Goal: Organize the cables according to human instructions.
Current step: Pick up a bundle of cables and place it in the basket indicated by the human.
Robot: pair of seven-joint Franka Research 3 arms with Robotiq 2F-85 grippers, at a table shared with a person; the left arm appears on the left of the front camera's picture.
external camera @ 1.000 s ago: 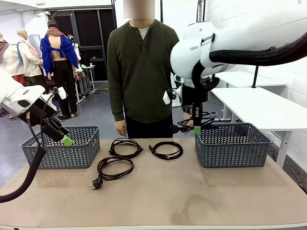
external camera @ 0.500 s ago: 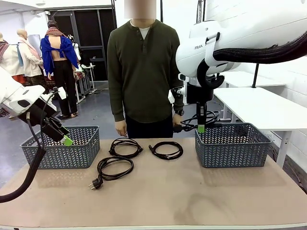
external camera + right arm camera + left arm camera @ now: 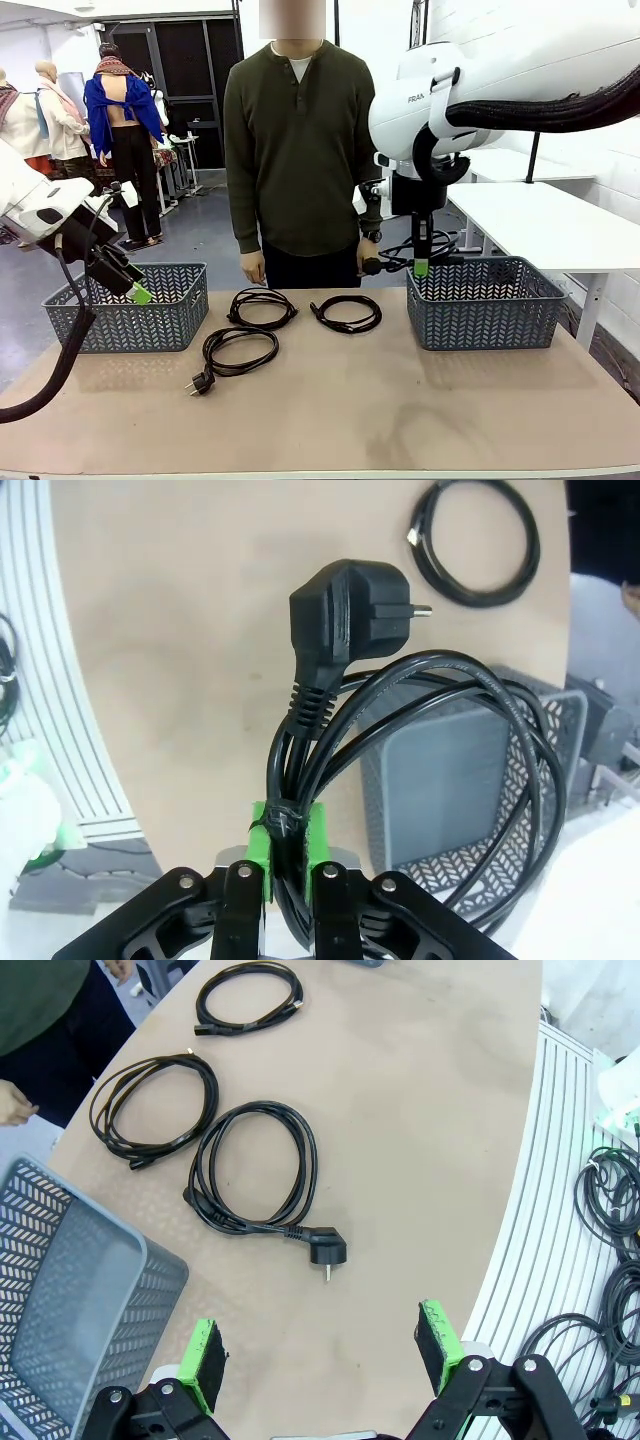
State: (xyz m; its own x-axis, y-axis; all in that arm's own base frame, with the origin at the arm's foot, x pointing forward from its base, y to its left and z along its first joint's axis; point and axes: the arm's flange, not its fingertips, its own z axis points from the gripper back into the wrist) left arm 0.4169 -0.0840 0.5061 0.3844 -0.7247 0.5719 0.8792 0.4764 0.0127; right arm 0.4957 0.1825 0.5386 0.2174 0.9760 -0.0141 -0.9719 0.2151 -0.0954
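Right tool [image 3: 285, 842] clamped on a coiled cable [image 3: 340, 615], raised at the right basket's [image 3: 490, 310] edge. Left tool [image 3: 322, 1355] open, empty. Three coils [image 3: 241, 349] on the tabletop [image 3: 400, 400].

Matt tan table [image 3: 420, 400], smooth, faintly mottled. Dull grey plastic for left basket [image 3: 130, 315] and right basket [image 3: 490, 310], walls pierced in herringbone. Smooth, faintly glossy rubbery sheath on table cords [image 3: 203, 1175] and lifted cord [image 3: 287, 780]; matt moulded plastic plug [image 3: 345, 615] with bright metal pin [image 3: 422, 609]. Matt green rubbery pads [image 3: 437, 1338]. Glossy white plastic arm shell [image 3: 540, 50], ribbed black hose [image 3: 540, 115]. Soft matt olive cloth shirt [image 3: 295, 150].
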